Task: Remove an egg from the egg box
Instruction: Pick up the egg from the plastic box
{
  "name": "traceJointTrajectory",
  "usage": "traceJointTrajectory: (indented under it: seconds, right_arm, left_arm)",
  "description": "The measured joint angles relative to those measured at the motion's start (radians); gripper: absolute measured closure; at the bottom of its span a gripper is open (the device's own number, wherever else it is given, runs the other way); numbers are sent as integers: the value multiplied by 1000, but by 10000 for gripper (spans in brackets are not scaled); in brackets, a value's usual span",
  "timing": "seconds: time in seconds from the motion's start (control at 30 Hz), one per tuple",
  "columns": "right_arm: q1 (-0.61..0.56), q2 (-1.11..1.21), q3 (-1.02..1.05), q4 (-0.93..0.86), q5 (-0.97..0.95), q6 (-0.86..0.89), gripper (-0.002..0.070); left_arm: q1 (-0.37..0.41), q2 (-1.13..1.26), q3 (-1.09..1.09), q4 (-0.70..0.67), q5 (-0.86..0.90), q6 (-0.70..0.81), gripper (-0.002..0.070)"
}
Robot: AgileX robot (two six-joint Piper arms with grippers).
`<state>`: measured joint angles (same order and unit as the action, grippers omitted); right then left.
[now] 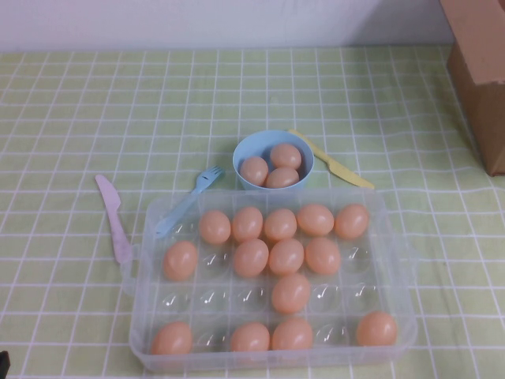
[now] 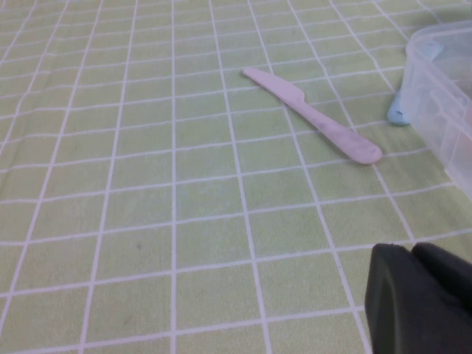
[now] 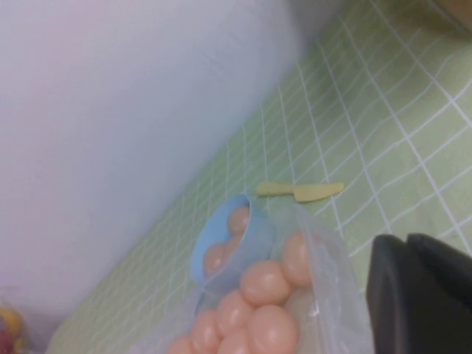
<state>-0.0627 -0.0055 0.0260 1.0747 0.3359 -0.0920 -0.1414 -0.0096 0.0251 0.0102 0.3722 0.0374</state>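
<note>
The clear egg box (image 1: 144, 278) sits near the table's front edge and holds over a dozen orange-tan eggs, such as one (image 1: 291, 293) in the middle. Several cups are bare. My left gripper (image 2: 413, 249) is shut and empty, low over the cloth to the left of the box, whose corner (image 2: 445, 96) shows in the left wrist view. My right gripper (image 3: 408, 240) is shut and empty, to the right of the box wall (image 3: 333, 295), with eggs (image 3: 263, 284) close by. Only the left gripper's tip shows in the high view.
A light-blue bowl (image 1: 246, 147) with three eggs stands just behind the box. A blue fork (image 1: 188, 200) and pink knife (image 1: 114, 219) lie at the box's left, a yellow knife (image 1: 333, 162) right of the bowl. A cardboard box (image 1: 481, 71) stands far right.
</note>
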Motion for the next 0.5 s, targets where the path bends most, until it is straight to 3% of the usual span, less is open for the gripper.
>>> traceJointTrajectory:
  seconds: [0.27, 0.5]
  right_arm:
    - [0, 28, -31, -29, 111, -106, 694]
    - [0, 314, -361, -384, 413, -147, 694]
  left_arm:
    - [0, 0, 0, 0, 0, 0, 679]
    - [0, 0, 0, 0, 0, 0, 680]
